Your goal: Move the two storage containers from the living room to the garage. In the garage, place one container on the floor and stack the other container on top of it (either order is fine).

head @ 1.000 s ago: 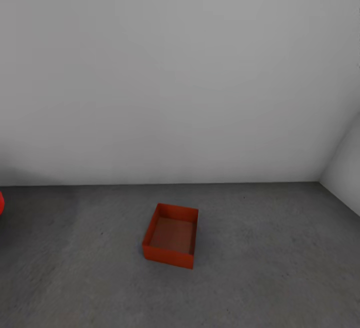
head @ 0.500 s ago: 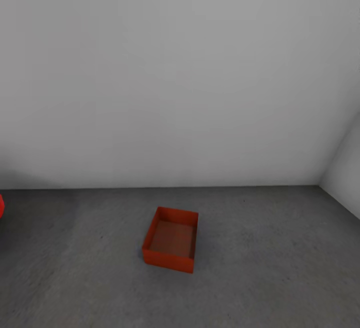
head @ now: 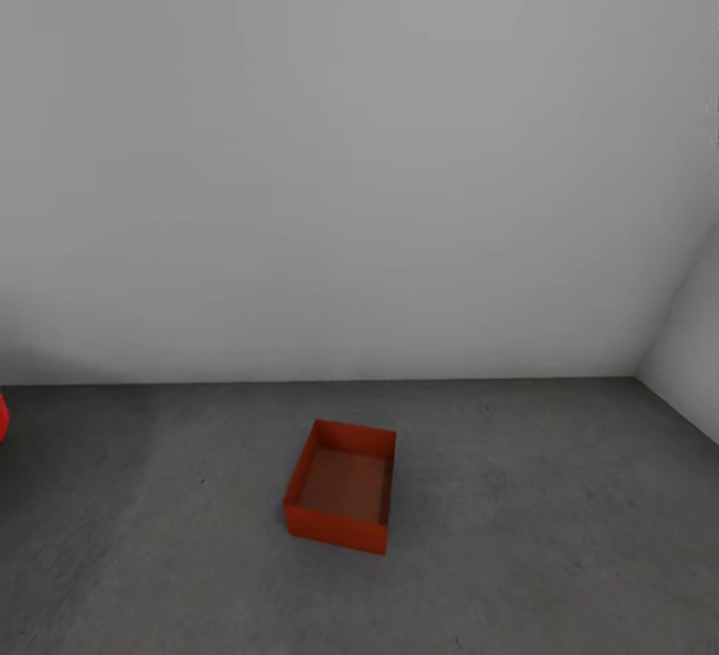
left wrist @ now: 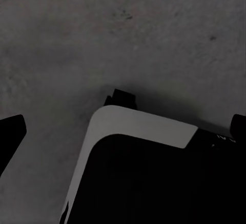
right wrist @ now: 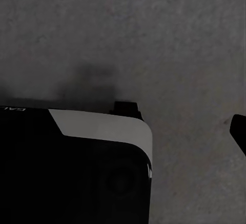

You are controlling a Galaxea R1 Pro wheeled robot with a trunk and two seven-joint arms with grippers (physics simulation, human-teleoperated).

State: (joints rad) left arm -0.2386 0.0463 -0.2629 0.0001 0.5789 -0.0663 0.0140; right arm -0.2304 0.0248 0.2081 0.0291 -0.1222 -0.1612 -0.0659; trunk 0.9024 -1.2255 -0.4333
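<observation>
One orange-red storage container [head: 341,497] sits open side up on the dull grey concrete floor [head: 529,525] of the garage, a little toward six o'clock from the centre of the head view and well clear of the pale grey back wall [head: 359,156] that rises toward twelve o'clock. It lies slightly skewed to that wall, and nothing rests inside it or on it, so it reads as the bottom bin of the stack, placed in open ground where the base can reach it from several sides. A sliver of red [head: 3,415] at nine o'clock is probably the car, though too little shows to be sure, and a second wall [head: 689,355] closes the corner at three o'clock. In each wrist view the camera looks down on bare concrete past the robot's own dark and white base. The left gripper [left wrist: 125,126] shows a dark fingertip at either edge of its picture with empty floor between, so its jaws stand spread on nothing. For the right gripper only one tip [right wrist: 239,131] is visible, so its jaws cannot be judged. By this layout, the second container has yet to be stacked.
</observation>
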